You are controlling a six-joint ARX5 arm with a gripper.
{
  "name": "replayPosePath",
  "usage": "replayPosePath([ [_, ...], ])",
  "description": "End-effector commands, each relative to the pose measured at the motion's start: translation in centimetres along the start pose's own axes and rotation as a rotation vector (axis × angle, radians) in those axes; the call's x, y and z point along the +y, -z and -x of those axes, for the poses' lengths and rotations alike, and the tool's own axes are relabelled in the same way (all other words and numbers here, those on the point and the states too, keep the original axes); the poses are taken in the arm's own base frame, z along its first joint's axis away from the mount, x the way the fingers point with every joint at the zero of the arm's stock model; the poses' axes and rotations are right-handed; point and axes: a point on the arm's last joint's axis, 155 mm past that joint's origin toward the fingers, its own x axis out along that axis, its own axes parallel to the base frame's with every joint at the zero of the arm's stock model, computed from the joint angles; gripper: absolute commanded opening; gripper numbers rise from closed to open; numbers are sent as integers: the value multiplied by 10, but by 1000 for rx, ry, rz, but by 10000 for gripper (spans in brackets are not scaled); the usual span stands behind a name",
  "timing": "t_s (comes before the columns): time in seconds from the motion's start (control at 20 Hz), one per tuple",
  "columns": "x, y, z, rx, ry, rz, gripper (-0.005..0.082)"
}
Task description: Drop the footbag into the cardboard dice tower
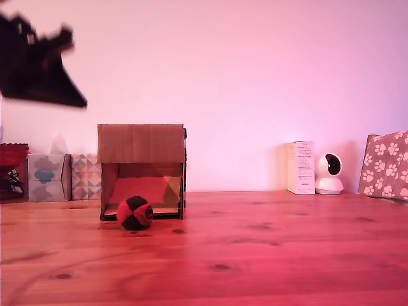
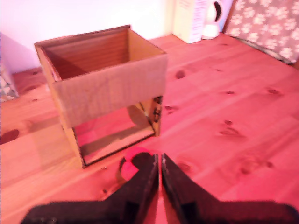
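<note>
Footbag [image 1: 134,213]: small soft round ball, red and black panels, resting on wooden tabletop, just in front of tower's lower opening. In wrist view, footbag [image 2: 132,161] partly hidden, red and black panels showing.

Cardboard dice tower [image 1: 141,171]: brown corrugated box, upright, roughly cubic. Solid upper front panel; lower front open, showing slanted ramp and dark frame. Wrist view shows tower [image 2: 110,88] open at top, inside empty.

Wooden table [image 1: 268,255] carries footbag [image 1: 134,213] just in front of dice tower [image 1: 141,144] — tissue boxes [image 1: 64,176], white carton [image 1: 300,167], camera [image 1: 329,173] at back.
</note>
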Motion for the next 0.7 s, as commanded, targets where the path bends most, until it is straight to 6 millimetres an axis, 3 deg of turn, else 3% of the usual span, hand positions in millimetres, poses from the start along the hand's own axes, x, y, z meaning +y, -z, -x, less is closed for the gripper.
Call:
replayPosePath([
  [0.0,0,12,-7,-7,4,3,-20],
  [0.15,3,19,-20,-16,5,3,-20],
  [0.4,4,49,-48,36,19,24,-20],
  [0.65,1,70,-61,77,32,34,-16],
])
